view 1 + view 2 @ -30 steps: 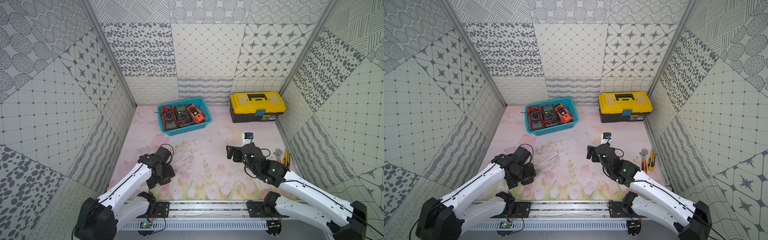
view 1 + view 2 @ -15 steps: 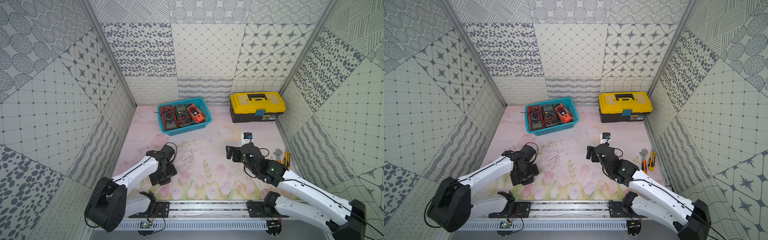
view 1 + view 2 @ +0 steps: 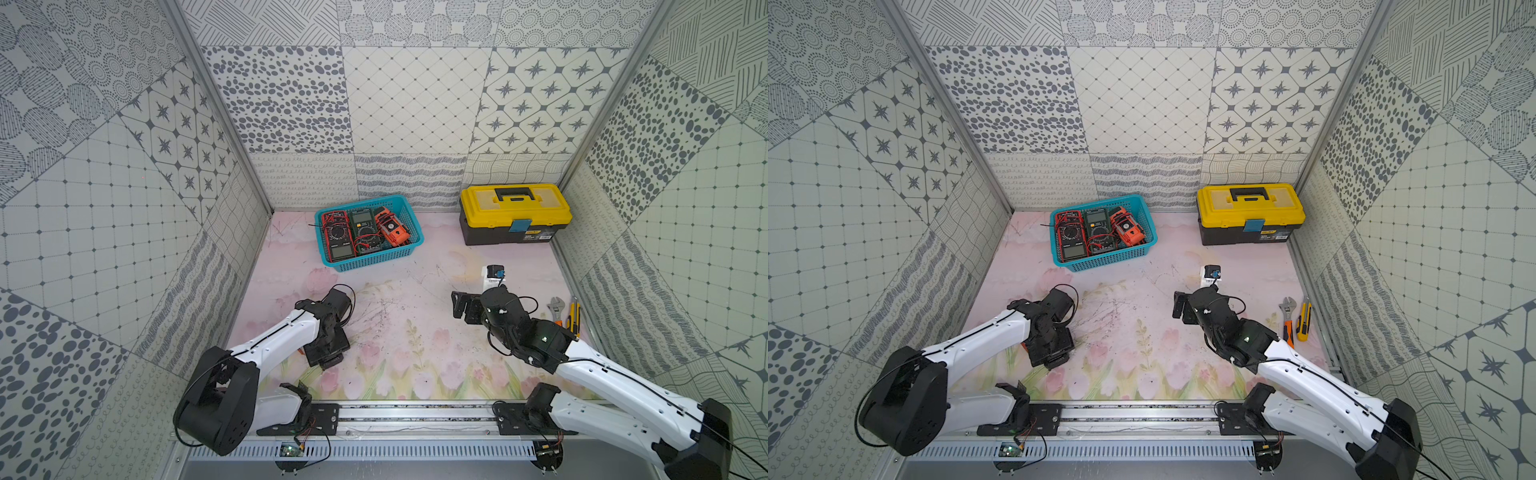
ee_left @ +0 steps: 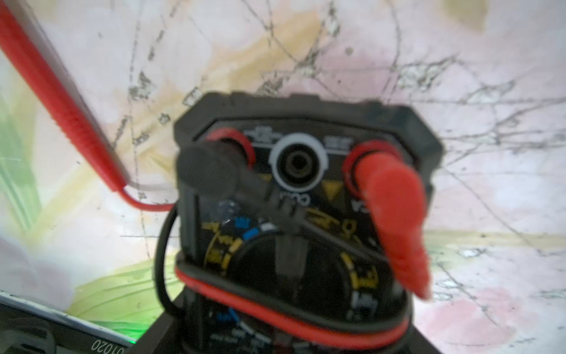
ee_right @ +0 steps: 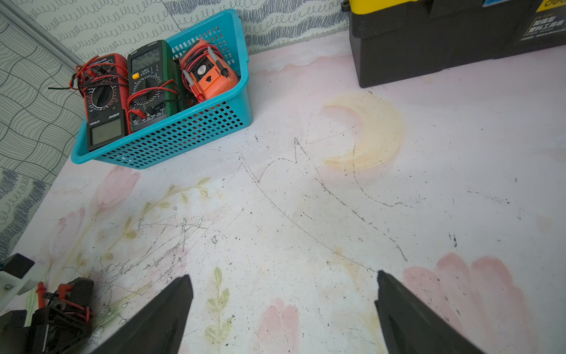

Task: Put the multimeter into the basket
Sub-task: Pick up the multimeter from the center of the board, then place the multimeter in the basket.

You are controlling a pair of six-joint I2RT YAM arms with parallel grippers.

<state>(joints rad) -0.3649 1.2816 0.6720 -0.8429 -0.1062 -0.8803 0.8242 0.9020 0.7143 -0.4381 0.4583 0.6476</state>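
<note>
A black multimeter [image 4: 294, 233], wound with red and black leads, lies on the floral mat at the front left. It also shows in the right wrist view [image 5: 61, 303]. My left gripper [image 3: 326, 349] [image 3: 1050, 347] is down over it with the jaws on either side of its body. The body hides whether they press on it. Its red probe [image 4: 61, 92] lies on the mat beside it. The turquoise basket [image 3: 376, 262] [image 3: 1108, 261] [image 5: 183, 135] stands at the back and holds three multimeters. My right gripper [image 5: 283, 275] [image 3: 463, 305] hangs open and empty over the mat.
A yellow-lidded black toolbox [image 3: 515, 212] stands at the back right. My right wrist camera sits on its white mount behind my right gripper. A wrench [image 3: 555, 305] and a utility knife [image 3: 574, 311] lie by the right wall. Patterned walls close in three sides.
My left arm has folded lower and its gripper has settled a little to the right and toward the back, onto the multimeter. The right arm has stayed still.
</note>
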